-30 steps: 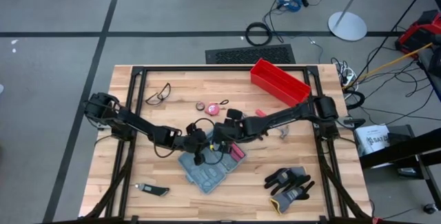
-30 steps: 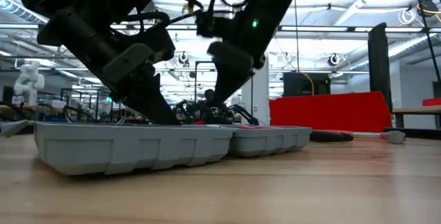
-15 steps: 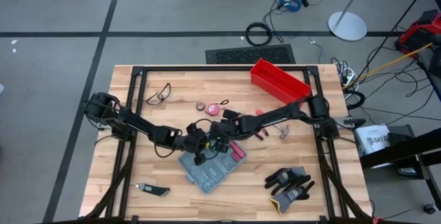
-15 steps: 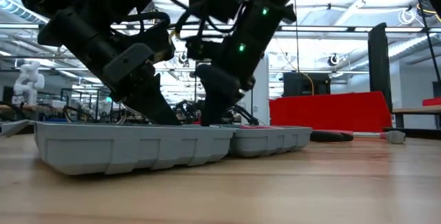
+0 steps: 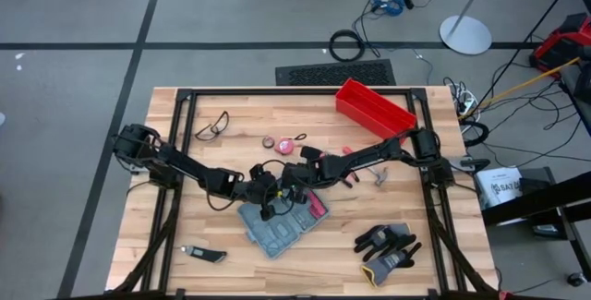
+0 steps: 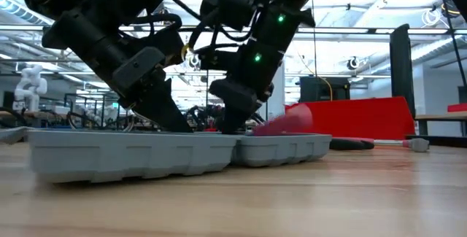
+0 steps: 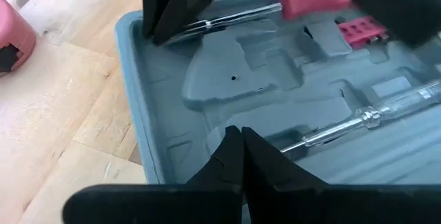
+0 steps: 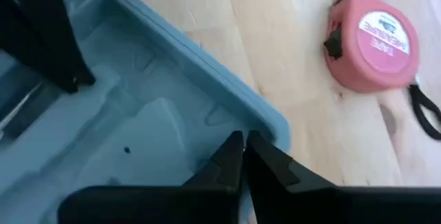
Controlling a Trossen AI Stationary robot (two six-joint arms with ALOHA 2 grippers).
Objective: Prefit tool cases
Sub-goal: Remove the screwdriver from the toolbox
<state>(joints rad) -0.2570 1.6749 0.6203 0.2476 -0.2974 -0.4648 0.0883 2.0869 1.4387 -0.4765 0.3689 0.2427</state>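
The grey-blue tool case (image 5: 274,227) lies open on the wooden table, its grey moulded inside up; a clear-handled screwdriver (image 7: 358,120) and red pieces (image 7: 310,0) sit in its slots. My left gripper (image 7: 238,136) is shut, with its tips down inside the case; the low view shows it (image 6: 169,119) slanting in. My right gripper (image 8: 242,140) is shut at the case's rim near a corner, on the far side of the left one (image 5: 294,189). Above the case's rim the low view shows a blurred pink-red thing (image 6: 284,124). My left gripper presses its shut fingertips on the case's moulded inside (image 7: 241,117), beside the screwdriver slot. It comes slanting down from the table's left. The case lies flat on the table. My right gripper has its shut fingertips at the inner side of the case's rim (image 8: 265,129), close to a rounded corner, slanting down from the table's right. Whether anything is pinched between them cannot be told.
A pink tape measure (image 8: 375,34) lies on the wood just beyond the case (image 5: 286,143). A red bin (image 5: 374,108) stands at the far right, safety glasses (image 5: 212,125) at the far left, gloves (image 5: 388,245) at the near right, and a small knife (image 5: 205,255) at the near left.
My right gripper has come down and toward the table's left into the case beside the left gripper, and its fingers have come together. The case has slid a little along the table. The pink-red thing now shows above its rim.
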